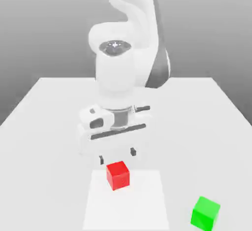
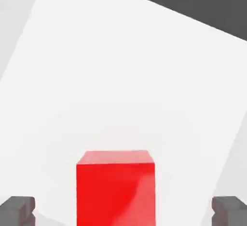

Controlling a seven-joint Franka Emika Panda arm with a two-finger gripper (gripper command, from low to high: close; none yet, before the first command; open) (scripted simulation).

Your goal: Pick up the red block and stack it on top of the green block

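Fingers [image 2: 18, 209]: two dark tips spread wide, nothing held between them; in the hand view one tip sits at each lower corner, well apart from each other.
Gripper [image 1: 117, 155]: points down at the worktop, tips hovering above the surface, just behind the red block in the exterior view.
Red block [image 1: 118, 175]: rests flat on the worktop, just in front of the fingers in the exterior view; in the hand view the red block [image 2: 116, 187] lies between the two tips with a clear gap on each side, not touched by either.
Square patch [image 1: 126, 200]: a lighter area of the worktop under the red block, extending from below the fingers toward the near edge.
Green block [image 1: 205, 213]: rests on the worktop, well apart from the fingers, off to the exterior view's right and nearer the camera than the red block; the two blocks are separate, not stacked.
Worktop [image 1: 44, 107]: plain white surface carrying both blocks.
Arm [image 1: 118, 67]: white, rises directly above the fingers.
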